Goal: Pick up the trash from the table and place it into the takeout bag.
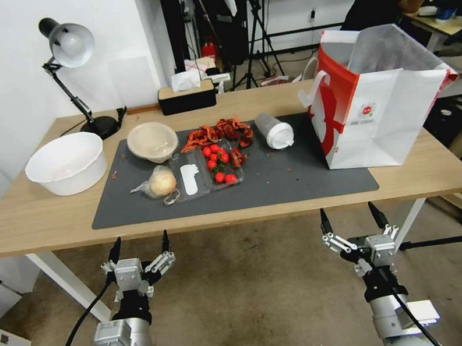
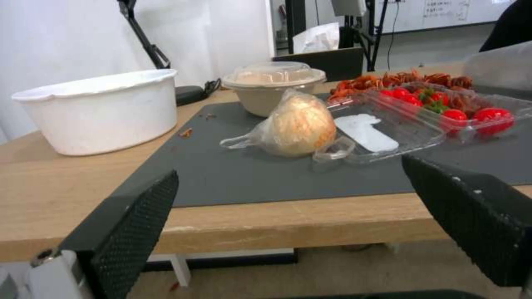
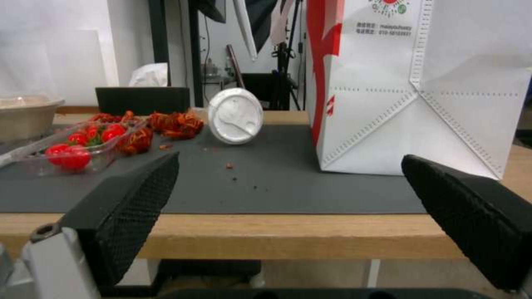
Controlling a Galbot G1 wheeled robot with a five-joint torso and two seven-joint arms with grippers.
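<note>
The table stretches across the middle of the head view, light wood, with the grey mat lying over its centre. At the right of the frame the bag stands upright on the mat's right end, mouth open, silvery lining showing, red side panel facing the middle of the picture. Over at the left sits a big white tub on bare wood, just off the mat's left edge. Right of it, on the mat's upper left corner, the beige bowl sits under a clear lid. In the centre lies a clear tray with its lid flapped open and red tomatoes inside; a heap of red scraps lies just above it in the frame. Right of that heap the cup lies on its side, white lid pointing toward the camera, between the scraps and the bag. The bagged bun rests just left of the tray, touching it. At the top, a black lamp and a tissue box stand along the far edge.

Low in the frame, both claws hang in front of the table's near edge, a little above the level of its top: the left gripper at lower left, fingers spread wide and holding nothing; the right gripper at lower right, equally wide and bare.
</note>
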